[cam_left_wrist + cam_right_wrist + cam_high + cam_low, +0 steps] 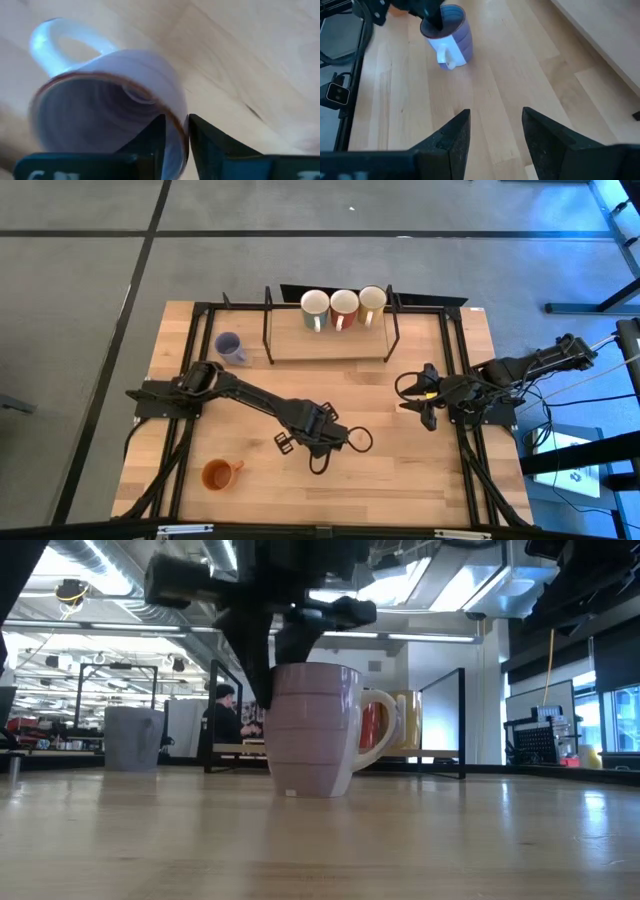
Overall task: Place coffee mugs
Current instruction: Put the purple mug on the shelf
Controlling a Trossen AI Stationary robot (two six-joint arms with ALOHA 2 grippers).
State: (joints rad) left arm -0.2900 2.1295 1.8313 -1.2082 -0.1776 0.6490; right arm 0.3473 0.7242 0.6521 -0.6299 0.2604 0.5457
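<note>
Left end effector is around the lavender mug's rim (mug standing on the surface); next, backing off the mug to grip it anew. Right end effector waits, fingers apart.

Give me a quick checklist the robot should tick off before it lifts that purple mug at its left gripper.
1. Grip: left gripper is around the lavender mug's rim, one finger inside, one outside: cannot tell if it holds.
2. Mug upright on the table: ok in the low view.
3. Firmness of grip: cannot tell.
4. Room on the rack shelf beside the three mugs there: ok, left part is bare.
5. Right gripper open and off to the side, clear of the path: ok.
6. Orange mug and second lavender mug stand apart from this one: ok.
</note>
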